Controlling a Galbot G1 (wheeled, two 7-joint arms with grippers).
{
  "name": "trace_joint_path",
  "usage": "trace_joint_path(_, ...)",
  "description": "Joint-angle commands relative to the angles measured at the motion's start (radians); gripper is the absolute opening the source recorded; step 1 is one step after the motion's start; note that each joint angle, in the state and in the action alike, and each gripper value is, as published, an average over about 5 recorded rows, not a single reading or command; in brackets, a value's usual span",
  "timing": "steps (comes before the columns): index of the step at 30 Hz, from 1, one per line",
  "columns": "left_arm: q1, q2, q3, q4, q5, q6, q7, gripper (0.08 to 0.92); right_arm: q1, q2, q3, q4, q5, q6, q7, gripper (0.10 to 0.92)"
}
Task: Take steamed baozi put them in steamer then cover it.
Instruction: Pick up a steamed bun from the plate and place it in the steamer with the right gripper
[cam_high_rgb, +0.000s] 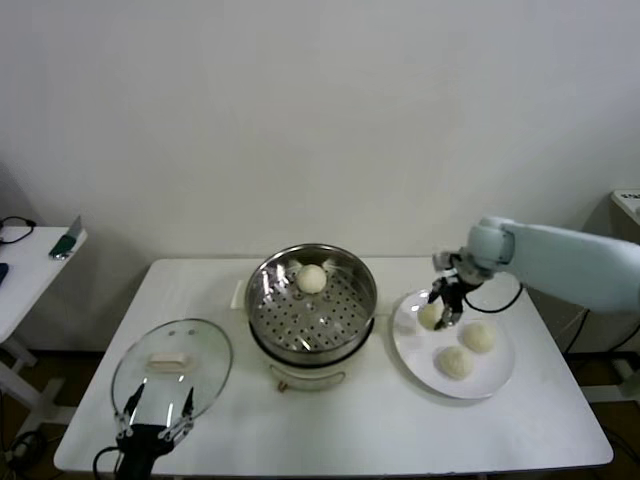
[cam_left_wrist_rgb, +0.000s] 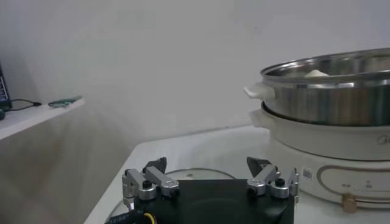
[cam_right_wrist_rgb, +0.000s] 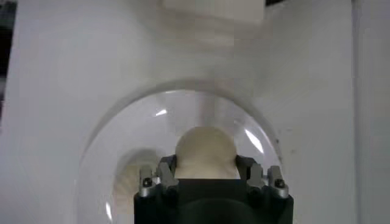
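**Right gripper clamps a bun above the plate while the left waits by the lid**

Head view: the right gripper reaches down over the near-steamer side of the white plate, its fingers set on either side of a steamed baozi directly beneath it. Two more buns lie on the plate to the front and right of the gripper, apart from it and untouched. A fourth bun sits inside the steamer, well away from the gripper across the table. The buns are round, so no long axis shows. The left gripper hovers at the table's front edge, its fingers over the near part of the cover, whose oblong handle lies crosswise ahead of it.

Left wrist view: the left gripper stands spread wide, holding nothing, with the cover's far rim in front of its fingers. The steamer rises ahead and to one side on its white base.

Right wrist view: the right gripper pinches the baozi between its two fingers, which press against the bun's opposite flanks. The plate lies under the bun.
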Motion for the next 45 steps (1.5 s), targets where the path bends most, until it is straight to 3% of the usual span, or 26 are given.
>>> trace_joint_path(1,-0.006,0.005,0.003,0.000,0.001,0.005,0.002,0.823,0.492,0.050,-0.168,0.193,0.295,-0.002,-0.047,0.653)
trace_joint_path(7,-0.010,0.005,0.009,-0.003,0.002,0.004,0.001,0.823,0.498,0.198,-0.046,0.349,0.553,-0.149,0.154,0.653)
trace_joint_path(12,-0.003,-0.002,0.011,-0.016,0.011,0.002,-0.002,0.823,0.396,0.373,0.043,0.343,0.616,-0.216,0.264,0.653)
trace_joint_path(22,0.027,-0.016,0.008,-0.032,0.018,-0.012,-0.014,0.823,0.167,0.605,0.029,0.149,0.541,-0.264,0.358,0.653)
trace_joint_path(33,0.029,-0.021,0.000,-0.045,0.018,-0.008,-0.014,0.823,-0.009,0.659,0.003,-0.034,0.431,-0.262,0.366,0.653)
trace_joint_path(45,0.023,-0.018,-0.003,-0.040,0.017,-0.004,-0.014,0.823,-0.056,0.689,-0.003,-0.097,0.383,-0.250,0.360,0.653)
